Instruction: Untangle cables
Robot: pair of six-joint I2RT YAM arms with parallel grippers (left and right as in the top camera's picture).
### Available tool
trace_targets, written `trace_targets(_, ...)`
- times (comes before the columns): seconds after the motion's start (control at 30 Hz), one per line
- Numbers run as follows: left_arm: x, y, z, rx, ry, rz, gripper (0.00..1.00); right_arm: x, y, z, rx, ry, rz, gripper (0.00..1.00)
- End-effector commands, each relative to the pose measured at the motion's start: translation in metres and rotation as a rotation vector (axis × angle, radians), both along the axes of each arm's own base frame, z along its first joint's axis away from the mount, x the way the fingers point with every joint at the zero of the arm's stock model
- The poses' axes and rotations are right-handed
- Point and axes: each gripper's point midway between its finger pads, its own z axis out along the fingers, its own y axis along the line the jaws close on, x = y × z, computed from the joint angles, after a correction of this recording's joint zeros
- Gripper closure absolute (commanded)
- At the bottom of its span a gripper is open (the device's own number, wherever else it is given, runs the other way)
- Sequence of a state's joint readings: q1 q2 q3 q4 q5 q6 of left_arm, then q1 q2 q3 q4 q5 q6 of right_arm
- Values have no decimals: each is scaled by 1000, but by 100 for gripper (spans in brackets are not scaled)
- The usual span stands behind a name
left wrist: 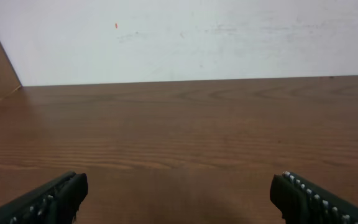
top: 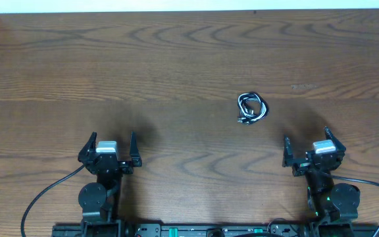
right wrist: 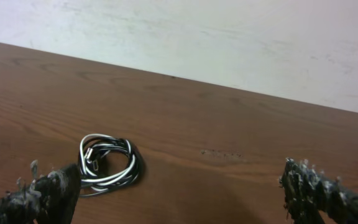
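Cables (top: 252, 108) are lying in one small coiled bundle on the wooden table (top: 176, 59), white and black cords looping through each other. You are seeing them ahead of the right gripper (top: 306, 139) and off toward its left finger side, apart from it, nothing touching.

In the right wrist view the bundle (right wrist: 107, 163) is sitting just beyond the tip of the left finger (right wrist: 55, 190), outside the gap between the fingers. A small silvery plug end is showing at the bundle's left side. How the cords cross inside the coil is too small to tell.

Your right gripper (right wrist: 179, 186) is holding its fingers spread wide, with bare table showing between them.

Your left gripper (top: 110, 141) is sitting well apart from the cables, which are lying ahead of it and far to its right. In the left wrist view its fingers are also standing wide apart (left wrist: 179, 193), gripping nothing, and you are looking across bare wood toward a pale wall (left wrist: 197, 37). No cord is showing in that view.
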State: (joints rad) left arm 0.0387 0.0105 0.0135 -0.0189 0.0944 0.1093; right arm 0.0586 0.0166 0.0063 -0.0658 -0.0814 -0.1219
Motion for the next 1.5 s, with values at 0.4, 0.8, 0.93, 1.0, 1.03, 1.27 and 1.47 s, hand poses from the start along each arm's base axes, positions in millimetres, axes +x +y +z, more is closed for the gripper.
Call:
trace_targets(0.4,-1,0,-16,7,54,-3,1,0,2,0,-14,-2,8,1)
trace_targets(0.8,-1,-3,-15,-61,53,-14,1,0,2,1,-13,-5,8,1)
trace_targets(0.93,-2,-3,-12,-71,51,-12,1,0,2,0,88,10,0,1)
trace_targets(1.0,-3,-3,-7,-83,47,-11,1,0,1,0,136,21,-5,1)
trace_targets(1.03,-3,-3,-4,-97,46,-9,1,0,1,-1,151,24,-8,1)
trace_targets(1.27,-7,-4,-5,-204,150,12,1,-1,-1,-7,218,94,-35,1)
trace_targets(1.47,-6,-11,-3,-220,296,-16,1,-6,-3,-13,232,249,-67,1)
